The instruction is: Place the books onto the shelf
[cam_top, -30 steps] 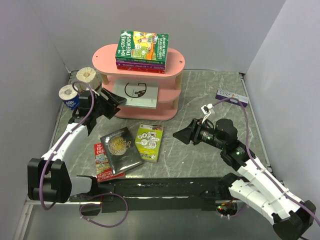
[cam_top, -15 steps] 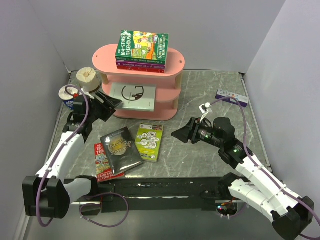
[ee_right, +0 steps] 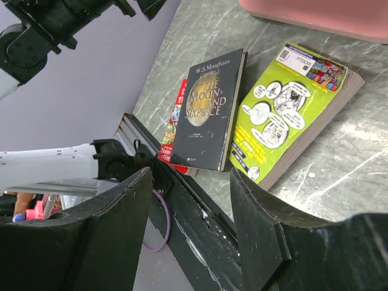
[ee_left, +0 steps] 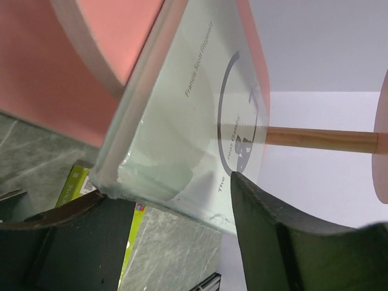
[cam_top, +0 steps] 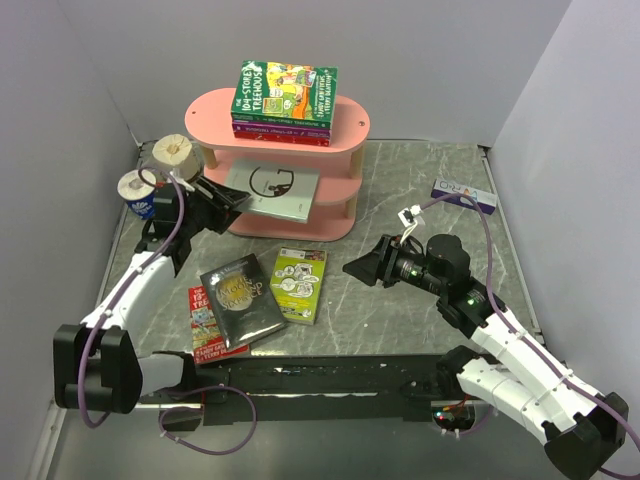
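Grey book (cam_top: pixel 272 188) is being straddled at its near corner by the left fingers (ee_left: pixel 291 242), part open around it, with the book partly inside the middle tier of the shelf (cam_top: pixel 345 130). Right fingers (ee_right: pixel 109 236) are being held apart, empty, above the table (cam_top: pixel 400 180).

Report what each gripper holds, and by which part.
Left gripper straddles the near corner of the grey book at the shelf; a firm grip cannot be told. Right gripper holds nothing.
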Action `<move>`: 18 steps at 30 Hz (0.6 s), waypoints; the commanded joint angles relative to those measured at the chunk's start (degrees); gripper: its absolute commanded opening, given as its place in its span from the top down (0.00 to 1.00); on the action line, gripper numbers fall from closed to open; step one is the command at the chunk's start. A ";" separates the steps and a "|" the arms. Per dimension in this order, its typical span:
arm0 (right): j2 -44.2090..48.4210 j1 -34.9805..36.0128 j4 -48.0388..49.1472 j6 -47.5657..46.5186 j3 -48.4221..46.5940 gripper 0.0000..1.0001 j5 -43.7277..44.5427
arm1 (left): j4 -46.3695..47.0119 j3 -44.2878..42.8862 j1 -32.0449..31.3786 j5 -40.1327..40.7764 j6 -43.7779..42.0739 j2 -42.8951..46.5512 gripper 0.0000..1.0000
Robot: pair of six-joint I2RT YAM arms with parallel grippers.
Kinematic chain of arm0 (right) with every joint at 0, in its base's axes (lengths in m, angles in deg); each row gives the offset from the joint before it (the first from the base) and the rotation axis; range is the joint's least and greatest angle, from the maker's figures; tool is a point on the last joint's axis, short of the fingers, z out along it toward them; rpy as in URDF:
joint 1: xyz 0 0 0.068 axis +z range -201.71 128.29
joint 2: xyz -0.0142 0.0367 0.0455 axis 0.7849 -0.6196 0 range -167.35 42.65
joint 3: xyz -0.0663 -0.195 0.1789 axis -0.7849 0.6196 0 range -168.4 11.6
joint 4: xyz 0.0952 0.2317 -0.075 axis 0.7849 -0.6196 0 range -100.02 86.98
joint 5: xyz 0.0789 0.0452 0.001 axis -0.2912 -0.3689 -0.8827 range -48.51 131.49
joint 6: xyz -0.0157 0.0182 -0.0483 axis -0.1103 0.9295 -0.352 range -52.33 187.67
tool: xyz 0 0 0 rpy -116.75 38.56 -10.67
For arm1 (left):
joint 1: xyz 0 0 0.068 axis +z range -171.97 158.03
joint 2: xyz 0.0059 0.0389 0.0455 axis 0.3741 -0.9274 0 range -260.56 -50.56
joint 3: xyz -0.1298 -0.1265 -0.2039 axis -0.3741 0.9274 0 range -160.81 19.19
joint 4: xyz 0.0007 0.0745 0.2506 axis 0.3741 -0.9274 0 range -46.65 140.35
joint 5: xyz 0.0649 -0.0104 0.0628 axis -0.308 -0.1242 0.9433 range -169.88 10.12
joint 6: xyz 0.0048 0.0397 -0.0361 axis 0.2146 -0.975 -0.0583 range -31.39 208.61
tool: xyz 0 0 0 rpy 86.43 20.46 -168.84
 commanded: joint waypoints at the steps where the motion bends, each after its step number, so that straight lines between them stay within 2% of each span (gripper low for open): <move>1: -0.15 -0.37 2.59 -0.21 -0.51 0.39 0.06 | 5.97 -3.27 -1.83 -1.78 1.89 -1.86 0.33; 8: -2.96 -0.54 2.77 -0.91 -2.26 0.39 -0.20 | 5.71 -6.95 -4.74 -1.95 1.63 -6.61 0.34; 14: -6.12 -0.28 5.48 -1.10 -4.55 0.39 -1.60 | 2.56 -6.61 -4.74 -0.91 -1.00 -2.32 0.30; 16: -8.92 -0.11 8.82 0.66 -4.99 0.51 -3.01 | 1.41 -6.69 -4.74 -0.55 -1.71 -0.65 0.28; 17: -9.99 0.24 10.05 1.27 -5.78 0.61 -3.97 | 0.80 -6.70 -4.74 -0.11 -2.23 -0.12 0.28; 18: -11.13 1.12 11.98 2.06 -6.31 0.88 -3.98 | 0.53 -6.43 -4.74 0.06 -2.41 0.32 0.28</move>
